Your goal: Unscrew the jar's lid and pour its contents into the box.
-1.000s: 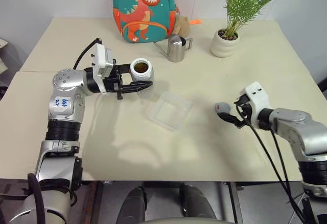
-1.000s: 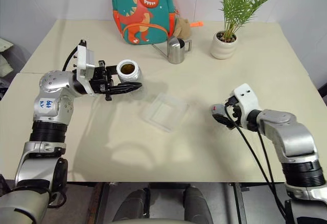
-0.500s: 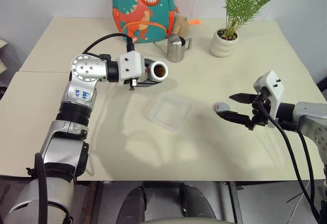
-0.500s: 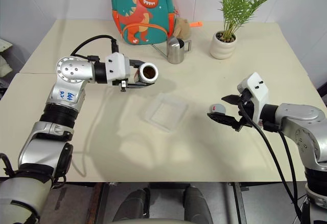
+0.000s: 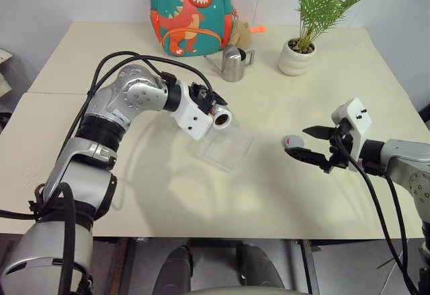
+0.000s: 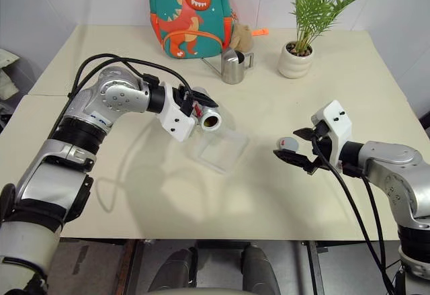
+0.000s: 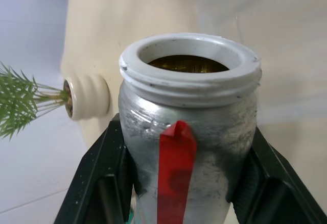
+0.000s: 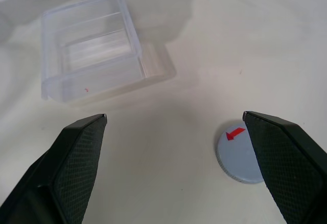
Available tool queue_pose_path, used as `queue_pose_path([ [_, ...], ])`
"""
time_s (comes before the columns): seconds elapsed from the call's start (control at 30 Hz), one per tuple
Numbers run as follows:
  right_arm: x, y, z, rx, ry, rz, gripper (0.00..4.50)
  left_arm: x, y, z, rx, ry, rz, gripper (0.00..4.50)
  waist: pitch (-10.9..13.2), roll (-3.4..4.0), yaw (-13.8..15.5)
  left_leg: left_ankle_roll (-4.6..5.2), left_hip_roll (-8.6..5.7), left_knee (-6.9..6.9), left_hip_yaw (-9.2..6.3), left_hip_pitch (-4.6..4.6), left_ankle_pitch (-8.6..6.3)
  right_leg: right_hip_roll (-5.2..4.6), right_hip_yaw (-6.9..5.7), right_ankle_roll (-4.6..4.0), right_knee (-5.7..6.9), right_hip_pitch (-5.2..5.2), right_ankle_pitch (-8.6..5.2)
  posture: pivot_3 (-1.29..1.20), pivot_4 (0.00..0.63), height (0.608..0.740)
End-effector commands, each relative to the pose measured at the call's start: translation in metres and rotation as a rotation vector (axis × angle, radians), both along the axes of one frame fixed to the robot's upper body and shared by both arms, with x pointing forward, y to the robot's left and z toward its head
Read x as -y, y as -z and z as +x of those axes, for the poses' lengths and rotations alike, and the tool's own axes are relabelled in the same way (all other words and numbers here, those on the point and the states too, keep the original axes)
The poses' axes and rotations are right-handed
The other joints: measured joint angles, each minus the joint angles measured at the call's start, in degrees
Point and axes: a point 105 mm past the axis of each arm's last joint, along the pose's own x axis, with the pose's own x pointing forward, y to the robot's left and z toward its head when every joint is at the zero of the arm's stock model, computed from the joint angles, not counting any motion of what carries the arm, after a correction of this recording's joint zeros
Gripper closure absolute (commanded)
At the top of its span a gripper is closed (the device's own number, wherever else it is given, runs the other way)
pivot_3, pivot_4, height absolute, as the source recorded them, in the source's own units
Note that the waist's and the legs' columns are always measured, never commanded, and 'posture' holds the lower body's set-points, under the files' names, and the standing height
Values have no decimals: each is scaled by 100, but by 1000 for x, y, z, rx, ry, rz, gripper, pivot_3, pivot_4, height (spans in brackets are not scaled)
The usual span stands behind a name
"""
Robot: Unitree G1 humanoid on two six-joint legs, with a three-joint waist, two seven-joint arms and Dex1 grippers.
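Left eye view: left gripper (image 5: 213, 109) clamps the uncapped jar (image 5: 220, 115), tipped over the box's (image 5: 227, 148) eleven o'clock corner. Right gripper (image 5: 316, 144) gapes empty beside the lid (image 5: 291, 141) on the table (image 5: 282, 194). Keep rolling mouth-down over box centre.

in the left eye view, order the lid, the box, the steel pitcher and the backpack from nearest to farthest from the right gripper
1. lid: on the table right beside the right gripper.
2. box: mid-table, toward the robot's left.
3. steel pitcher: farther back, by the backpack.
4. backpack: at the table's far edge.
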Motion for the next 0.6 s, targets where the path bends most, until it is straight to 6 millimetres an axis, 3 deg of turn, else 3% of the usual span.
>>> queue_pose_path([
  [0.03, -3, -11, -1, 61, -6, 4, 10, 4, -19, 1, 155, 50, 75, 2517, 0, -1, 5, 0, -1, 0, 0, 0, 0, 0, 1, 1, -1, 0, 0, 0, 150, 740],
  [0.4, -7, -10, 6, 64, -14, 16, 10, 27, -31, -4, 517, 290, 354, 2517, 3, -6, 86, 0, -3, 0, 1, -2, 0, 0, 2, 6, -2, 0, -3, 0, 150, 740],
  [0.6, -13, -18, -10, 66, -120, 69, 10, 33, -31, 0, 660, 380, 419, 2517, 5, -8, 90, 0, -3, -1, 1, -4, -1, 0, 2, 10, -2, 0, -5, 0, 150, 740],
])
